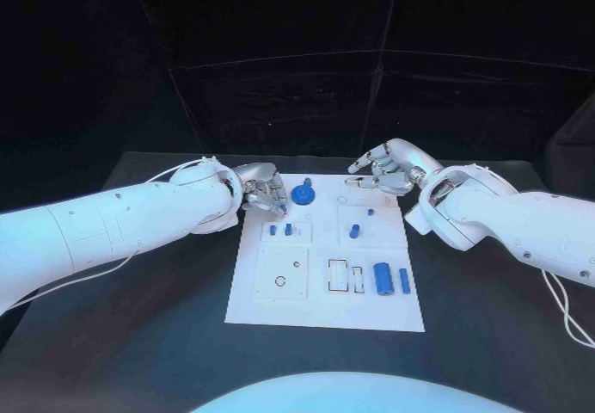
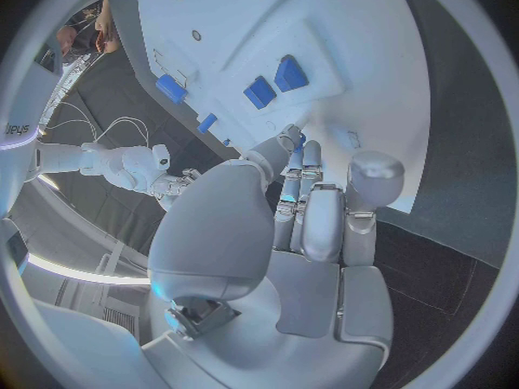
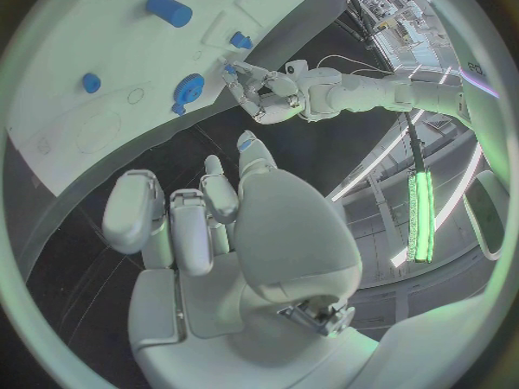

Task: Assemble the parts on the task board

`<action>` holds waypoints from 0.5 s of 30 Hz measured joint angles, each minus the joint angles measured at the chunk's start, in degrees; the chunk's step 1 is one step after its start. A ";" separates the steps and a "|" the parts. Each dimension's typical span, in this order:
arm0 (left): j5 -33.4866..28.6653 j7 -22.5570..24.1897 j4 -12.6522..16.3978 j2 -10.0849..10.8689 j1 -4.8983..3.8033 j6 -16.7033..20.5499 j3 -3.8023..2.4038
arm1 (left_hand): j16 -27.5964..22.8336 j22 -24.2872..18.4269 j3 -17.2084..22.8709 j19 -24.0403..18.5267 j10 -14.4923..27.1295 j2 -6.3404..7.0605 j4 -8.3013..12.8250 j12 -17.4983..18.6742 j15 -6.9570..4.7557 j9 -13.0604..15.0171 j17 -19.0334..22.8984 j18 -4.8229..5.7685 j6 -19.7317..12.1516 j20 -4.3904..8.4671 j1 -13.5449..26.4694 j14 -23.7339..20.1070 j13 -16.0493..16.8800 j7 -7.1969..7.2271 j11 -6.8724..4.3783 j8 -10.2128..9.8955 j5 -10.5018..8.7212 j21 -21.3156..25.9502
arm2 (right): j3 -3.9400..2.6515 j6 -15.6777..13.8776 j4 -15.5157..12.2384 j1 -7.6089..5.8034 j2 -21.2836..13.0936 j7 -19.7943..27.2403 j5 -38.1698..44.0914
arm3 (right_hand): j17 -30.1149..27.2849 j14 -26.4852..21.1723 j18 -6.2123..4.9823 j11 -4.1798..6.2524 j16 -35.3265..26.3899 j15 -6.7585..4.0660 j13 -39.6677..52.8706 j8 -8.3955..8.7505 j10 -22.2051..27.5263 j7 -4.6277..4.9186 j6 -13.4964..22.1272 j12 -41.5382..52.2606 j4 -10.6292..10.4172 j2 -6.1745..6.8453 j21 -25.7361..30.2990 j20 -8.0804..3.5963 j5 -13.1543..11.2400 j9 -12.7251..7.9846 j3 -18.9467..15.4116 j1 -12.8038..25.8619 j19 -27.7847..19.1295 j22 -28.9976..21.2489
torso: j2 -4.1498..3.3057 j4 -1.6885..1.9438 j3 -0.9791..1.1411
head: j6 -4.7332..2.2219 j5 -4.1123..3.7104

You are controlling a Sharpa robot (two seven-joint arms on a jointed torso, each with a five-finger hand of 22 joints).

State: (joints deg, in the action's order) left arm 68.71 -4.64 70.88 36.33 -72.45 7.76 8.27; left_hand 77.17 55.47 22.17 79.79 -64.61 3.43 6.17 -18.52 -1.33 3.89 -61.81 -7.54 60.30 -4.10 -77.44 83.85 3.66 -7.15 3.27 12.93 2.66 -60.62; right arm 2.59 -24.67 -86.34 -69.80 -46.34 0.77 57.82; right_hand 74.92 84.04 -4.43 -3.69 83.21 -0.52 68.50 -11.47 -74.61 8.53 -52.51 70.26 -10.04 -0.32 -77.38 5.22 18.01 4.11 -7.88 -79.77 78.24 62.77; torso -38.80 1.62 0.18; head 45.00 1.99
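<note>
At the board's far left corner, the left robot hand (image 1: 263, 191) pinches a small blue part (image 2: 298, 137) over the task board (image 1: 279, 310); lower it squarely. The right robot hand (image 1: 387, 169) hovers spread, holding nothing

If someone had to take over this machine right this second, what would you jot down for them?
Left hand: at the task board's far left corner, fingertips on or beside a small blue part; grasp unclear.
Right hand: open, holding nothing, just past the board's far edge.
Parts: round blue part near the far edge, small ones mid-board, two blue cylinders lying near the right edge.
Done: hard to tell.
Left: the cylinders and several outlined slots look unfilled.
</note>
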 measured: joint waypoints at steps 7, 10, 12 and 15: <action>-0.15 -0.01 -1.04 -0.56 0.04 -0.76 0.01 | 0.00 0.00 0.00 0.00 -0.20 0.00 0.00 0.00 0.00 0.00 0.00 0.00 0.00 0.00 0.00 0.00 0.00 0.00 -0.20 0.00 0.00 0.00 | 0.00 0.03 0.01 0.00 0.05 0.00 0.00 | 0.00 0.00 0.00 0.00 0.00 0.00 0.00 0.00 0.00 0.00 0.00 0.00 0.00 0.00 0.00 0.00 0.00 0.01 0.00 0.00 0.00 0.00 | -0.01 -0.01 0.04 | 0.07 -0.08; -0.20 -0.01 -1.28 -0.73 0.08 -1.06 0.03 | 0.00 0.00 0.00 0.00 -0.20 0.00 0.00 0.00 0.00 0.00 0.00 0.00 0.00 0.00 0.00 0.00 0.00 0.00 -0.20 0.00 0.00 0.00 | 0.00 0.04 0.01 0.00 0.05 0.00 0.00 | 0.00 0.00 0.00 0.00 0.00 0.00 0.00 0.00 0.00 0.00 0.00 0.00 0.00 0.00 0.00 0.00 0.00 0.01 0.00 0.00 0.00 0.00 | -0.01 -0.01 0.04 | 0.12 -0.10; -0.22 -0.01 -1.37 -0.81 0.08 -1.24 0.03 | 0.00 -0.01 0.00 0.00 -0.20 0.00 0.00 0.18 0.00 0.00 0.09 0.00 0.00 0.00 0.00 0.00 0.02 0.00 -0.20 0.00 0.00 0.00 | 0.00 0.05 0.01 0.00 0.05 0.00 -0.01 | 0.00 0.00 0.00 0.00 0.00 0.00 0.00 0.00 0.00 0.00 0.00 0.00 0.00 0.00 0.00 0.00 0.00 0.01 0.00 0.00 0.00 0.00 | -0.01 0.00 0.04 | 0.12 -0.10; -0.25 -0.01 -1.48 -0.91 0.10 -1.56 0.03 | 0.00 -0.01 0.00 0.00 -0.20 0.00 0.00 0.23 0.00 -0.01 0.11 0.00 0.00 0.00 0.00 0.00 0.04 0.00 -0.20 0.00 0.00 0.00 | 0.00 0.06 0.01 0.00 0.06 0.00 -0.01 | -0.01 0.00 0.00 0.00 0.00 0.00 0.00 0.00 0.00 0.00 0.00 0.00 0.00 0.00 0.00 0.00 0.00 0.01 0.00 0.00 0.00 0.00 | -0.01 0.00 0.04 | 0.18 -0.10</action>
State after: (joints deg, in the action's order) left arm 68.47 -4.64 69.40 35.41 -72.35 6.20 8.30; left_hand 77.17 55.46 22.17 79.79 -64.81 3.43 6.17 -18.29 -1.32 3.89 -61.70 -7.54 60.30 -4.10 -77.44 83.85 3.70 -7.15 3.07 12.93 2.66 -60.61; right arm 2.59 -24.62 -86.33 -69.79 -46.29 0.77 57.81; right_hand 74.91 84.05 -4.43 -3.69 83.21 -0.52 68.49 -11.47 -74.61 8.53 -52.51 70.26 -10.04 -0.32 -77.38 5.22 18.01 4.12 -7.88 -79.77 78.24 62.77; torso -38.81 1.62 0.21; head 45.18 1.88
